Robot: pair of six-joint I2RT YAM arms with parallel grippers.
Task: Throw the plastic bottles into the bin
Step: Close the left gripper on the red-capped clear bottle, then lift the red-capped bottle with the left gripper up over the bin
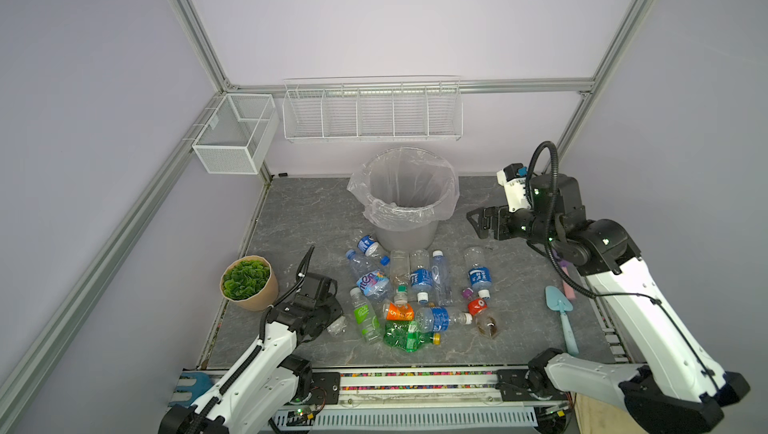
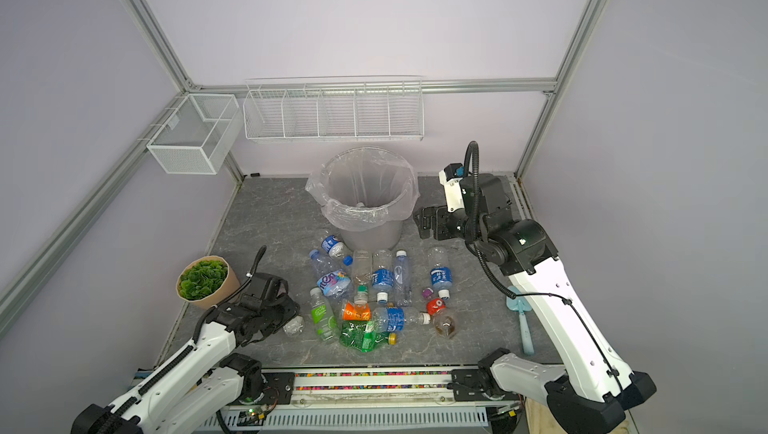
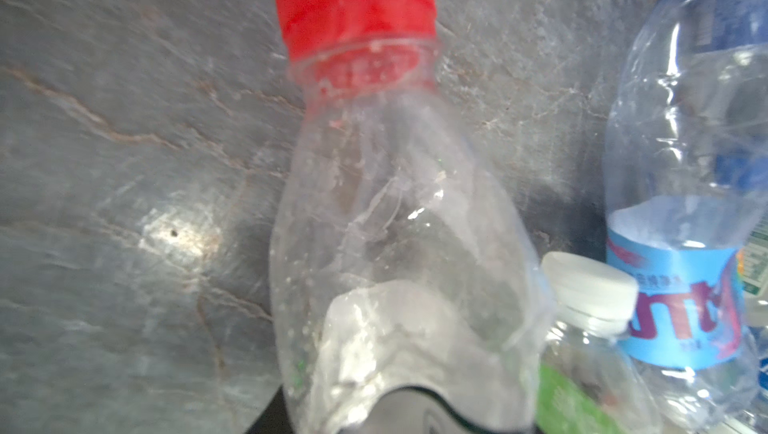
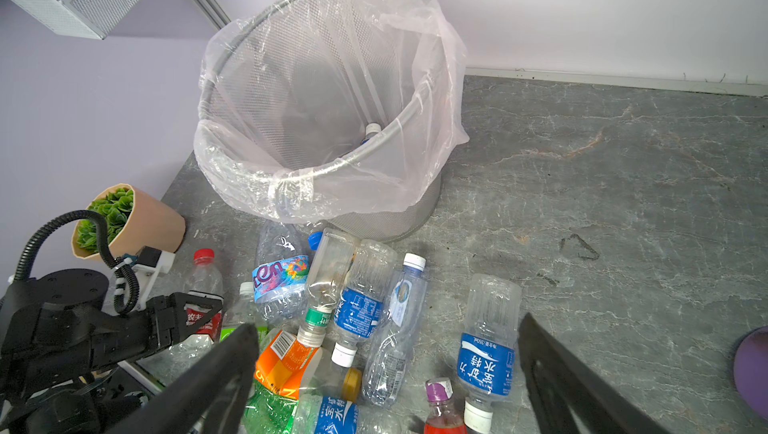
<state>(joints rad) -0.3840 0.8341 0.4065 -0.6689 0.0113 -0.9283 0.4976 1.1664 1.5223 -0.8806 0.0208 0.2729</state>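
Well, down at the near left corner the left gripper (image 1: 334,319) sits low over the grey table (image 1: 299,219). Its jaws stand on either side of a clear, crushed red-capped bottle (image 3: 395,244) and are drawn part-way in. Whether they actually pinch it I cannot tell. That bottle lies on the table at the left edge of the heap, just beside a bottle with a green label (image 1: 365,317).

Across the table the right gripper (image 1: 478,223) hangs in the air to the right of the bin (image 1: 405,236), with its jaws spread wide and nothing between them.

The rest of the plastic bottles (image 1: 415,282) lie scattered on the table in front of the bin. Most are clear with blue labels; an orange-labelled one (image 1: 399,311) and the green bottle (image 1: 405,338) are at the near side. The bin stands upright towards the back wall, its clear bag folded over the rim. One white-capped bottle (image 4: 372,130) is already inside.

A potted plant (image 1: 247,282) stands just behind the left arm, a blue trowel (image 1: 561,311) lies near the right arm, and white wire baskets (image 1: 372,113) hang on the wall
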